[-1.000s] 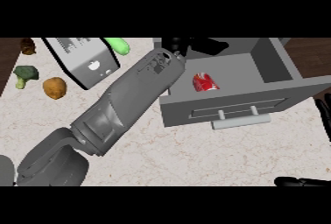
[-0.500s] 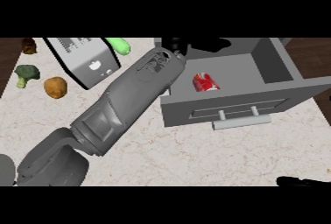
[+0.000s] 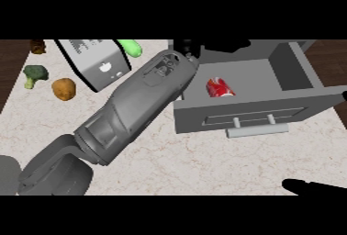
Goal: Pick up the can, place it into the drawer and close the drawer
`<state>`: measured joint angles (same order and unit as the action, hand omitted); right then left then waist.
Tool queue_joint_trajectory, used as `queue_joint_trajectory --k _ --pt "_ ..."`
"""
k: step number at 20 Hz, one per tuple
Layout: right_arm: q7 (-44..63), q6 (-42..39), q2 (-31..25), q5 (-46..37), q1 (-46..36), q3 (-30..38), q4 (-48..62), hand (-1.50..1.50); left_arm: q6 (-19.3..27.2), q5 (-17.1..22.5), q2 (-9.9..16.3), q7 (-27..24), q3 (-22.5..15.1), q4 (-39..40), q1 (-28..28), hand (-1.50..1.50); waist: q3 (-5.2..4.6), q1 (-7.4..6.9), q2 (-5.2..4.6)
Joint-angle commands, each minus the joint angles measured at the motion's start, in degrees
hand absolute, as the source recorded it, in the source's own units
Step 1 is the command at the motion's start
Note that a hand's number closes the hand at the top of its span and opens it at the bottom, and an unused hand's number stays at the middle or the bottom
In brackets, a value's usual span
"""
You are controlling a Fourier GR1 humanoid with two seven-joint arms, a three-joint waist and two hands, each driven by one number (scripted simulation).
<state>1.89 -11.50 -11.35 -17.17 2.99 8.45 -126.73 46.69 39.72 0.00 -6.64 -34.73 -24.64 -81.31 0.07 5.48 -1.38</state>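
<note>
Red can in drawer, beside left robot hand.

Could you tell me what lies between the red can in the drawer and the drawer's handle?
In the head view, only the drawer's grey front panel separates the red can from the handle.

Right hand slightly farther in.
</note>
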Motion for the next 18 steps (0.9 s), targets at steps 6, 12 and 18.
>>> queue_joint_trajectory --k 6,12,18 --pt "1.06 2.73 -3.33 -21.97 -4.82 -9.32 3.64 -1.50 0.49 1.17 0.00 -0.58 0.34 0.88 -3.20 -1.50 -0.07 -3.18 0.41" --pt "-0.92 7.20 -3.45 -34.97 -4.31 -14.41 12.53 -1.50 0.32 0.35 0.38 1.62 0.39 -1.25 -1.60 -1.50 -0.06 -5.35 1.24" --pt "-1.44 13.85 -1.32 -43.24 -9.61 -16.29 26.62 -1.50 0.86 -1.69 2.66 4.69 0.46 -4.40 0.00 -1.50 -0.04 -6.23 1.43"
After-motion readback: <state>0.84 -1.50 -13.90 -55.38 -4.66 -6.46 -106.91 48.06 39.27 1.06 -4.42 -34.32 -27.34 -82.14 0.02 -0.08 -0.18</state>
